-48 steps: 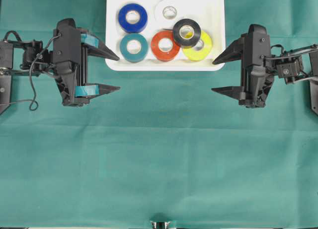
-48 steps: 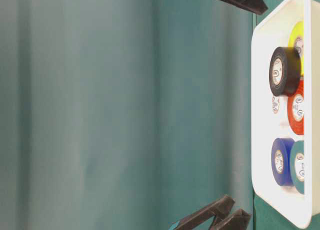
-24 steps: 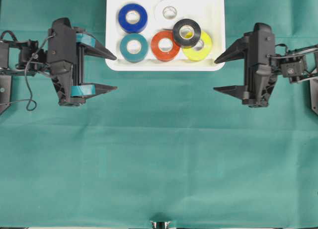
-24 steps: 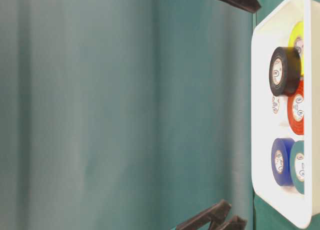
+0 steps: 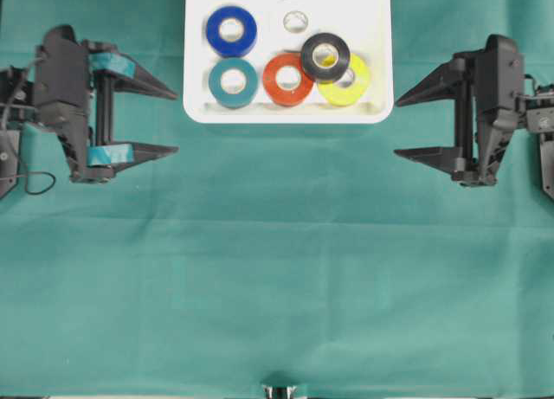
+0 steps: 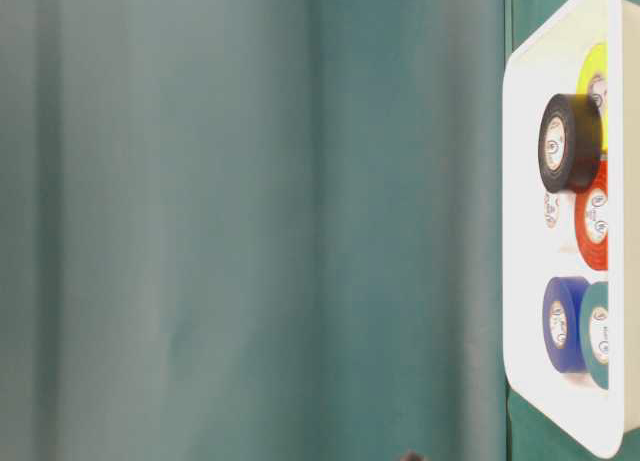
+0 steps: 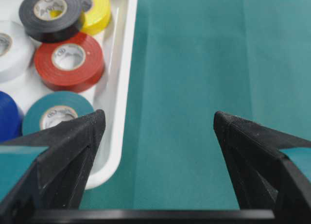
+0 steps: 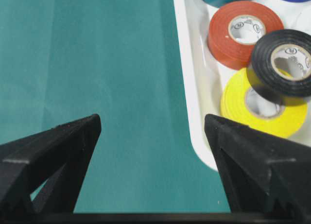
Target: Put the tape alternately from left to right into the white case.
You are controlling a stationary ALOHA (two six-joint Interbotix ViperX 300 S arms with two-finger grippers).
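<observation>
Near the viewer the green cloth (image 5: 277,286) lies bare over the bench; farther back the left tool (image 5: 173,120) and right tool (image 5: 400,125) stand wide and hold nothing, one either side of the white case (image 5: 372,61); inside it lie all six rolls of tape (image 5: 287,79), the black roll (image 5: 325,56) leaning on the yellow (image 5: 353,86).

- Six rolls of tape (image 5: 288,57) were held in the white case (image 5: 379,35) — the black roll (image 5: 325,56) overlapped the yellow one (image 5: 351,80).
- The left gripper (image 5: 175,120) and the right gripper (image 5: 398,125) were spread wide and empty, flanking the case.
</observation>
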